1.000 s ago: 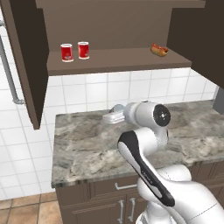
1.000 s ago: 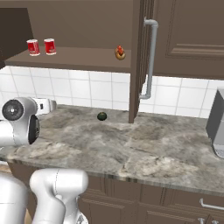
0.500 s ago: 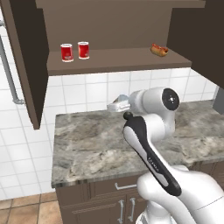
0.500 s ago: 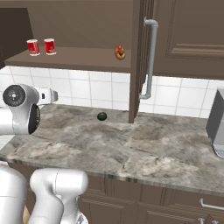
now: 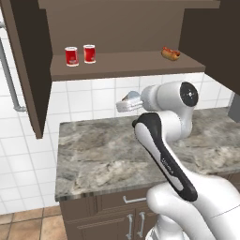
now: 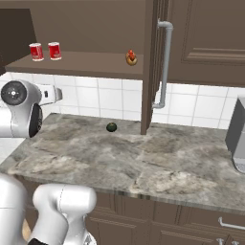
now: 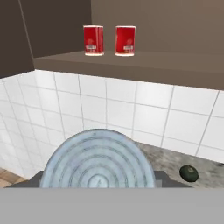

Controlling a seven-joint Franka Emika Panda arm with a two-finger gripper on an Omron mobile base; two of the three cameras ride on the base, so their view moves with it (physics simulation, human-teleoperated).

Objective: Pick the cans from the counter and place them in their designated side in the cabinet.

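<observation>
Two red cans (image 5: 71, 56) (image 5: 89, 53) stand side by side on the left part of the cabinet's shelf board (image 5: 122, 64); the hand view has them at the top (image 7: 93, 40) (image 7: 125, 40). My gripper (image 5: 124, 104) hangs above the counter (image 5: 103, 154), below the shelf and facing the tiled wall. It is shut on a third can whose blue-grey ringed top (image 7: 98, 159) looms at the bottom of the hand view. That can hides my fingertips.
A hot dog (image 5: 170, 53) lies on the right part of the shelf. A dark green round fruit (image 6: 111, 127) sits on the counter by the wall. The cabinet's tall open door (image 5: 23, 65) hangs at the left. A grey appliance (image 6: 237, 141) stands at the counter's right end.
The arm has lifted the gripper with its can from near the counter up toward the shelf. The red cans, hot dog and fruit have not moved.
</observation>
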